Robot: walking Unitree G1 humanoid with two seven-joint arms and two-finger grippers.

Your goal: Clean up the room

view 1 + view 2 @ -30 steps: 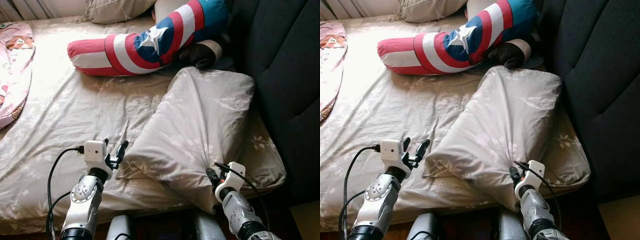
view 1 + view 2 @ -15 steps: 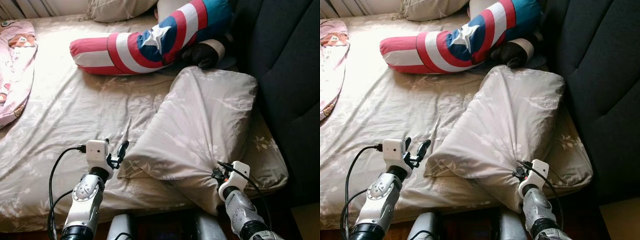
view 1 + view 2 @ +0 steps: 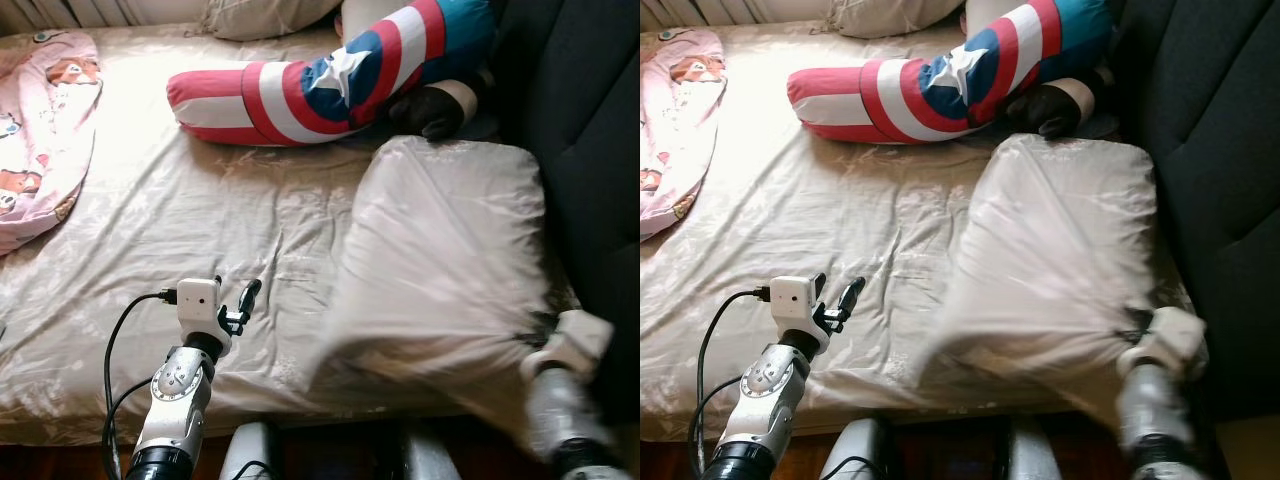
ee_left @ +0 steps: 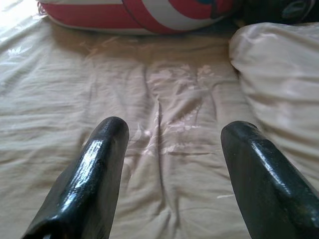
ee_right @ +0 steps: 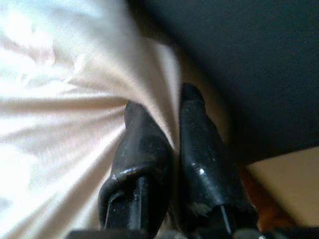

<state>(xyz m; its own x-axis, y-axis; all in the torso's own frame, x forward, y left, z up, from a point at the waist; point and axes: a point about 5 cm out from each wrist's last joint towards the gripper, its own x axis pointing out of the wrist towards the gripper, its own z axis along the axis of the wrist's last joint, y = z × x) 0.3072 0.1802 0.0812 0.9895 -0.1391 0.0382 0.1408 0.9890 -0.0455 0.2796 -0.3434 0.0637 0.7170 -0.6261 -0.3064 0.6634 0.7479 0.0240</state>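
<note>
A beige floral pillow (image 3: 450, 250) lies on the right side of the bed, blurred by motion. My right gripper (image 5: 164, 124) is shut on the pillow's near corner, the cloth pinched between its fingers (image 5: 197, 134), close to the dark headboard. That arm (image 3: 560, 390) looks smeared at the bed's lower right edge. My left gripper (image 3: 235, 305) hovers open over the bare sheet near the bed's front edge, well left of the pillow. Its two fingers (image 4: 94, 169) stand wide apart with nothing between them.
A red, white and blue star bolster (image 3: 330, 80) lies across the far side of the bed. A dark plush toy (image 3: 430, 108) rests beside it. A pink blanket (image 3: 40, 140) sits at the left. The dark padded headboard (image 3: 590, 150) walls the right side. Another pillow (image 3: 890, 15) sits at the back.
My right gripper has pulled the pillow's corner toward the right and the headboard, dragging the pillow with it. The view has also shifted. The left gripper stays open in place.
</note>
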